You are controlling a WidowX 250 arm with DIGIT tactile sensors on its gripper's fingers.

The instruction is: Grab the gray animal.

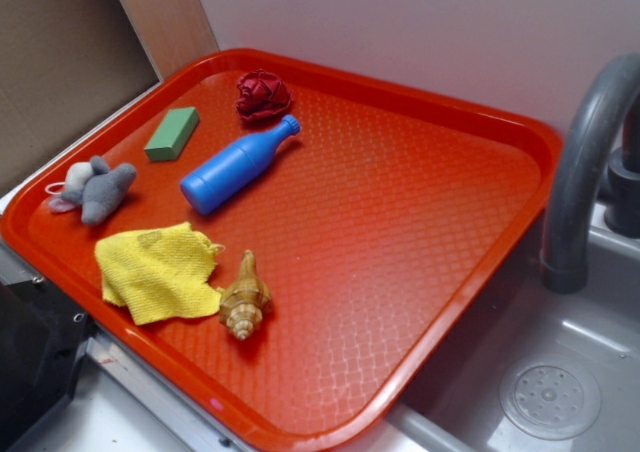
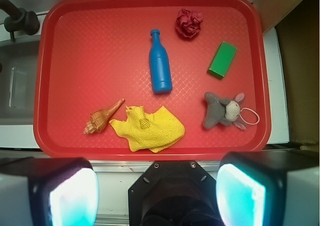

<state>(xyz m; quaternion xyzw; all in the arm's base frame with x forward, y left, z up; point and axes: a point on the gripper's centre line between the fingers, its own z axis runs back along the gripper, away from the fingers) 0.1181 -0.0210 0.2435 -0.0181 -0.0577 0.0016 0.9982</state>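
The gray animal (image 2: pixel 220 111) lies near the red tray's (image 2: pixel 100 151) edge beside the green block (image 2: pixel 222 59), and the spread-apart end effector (image 2: pixel 156 193) could, seemingly, strike that rim descending.

My 2 fingertips (image 2: pixel 65 196) blurred, cut off at wrist view's bottom edge. Faucet (image 1: pixel 590 162) cropped at exterior's right edge.
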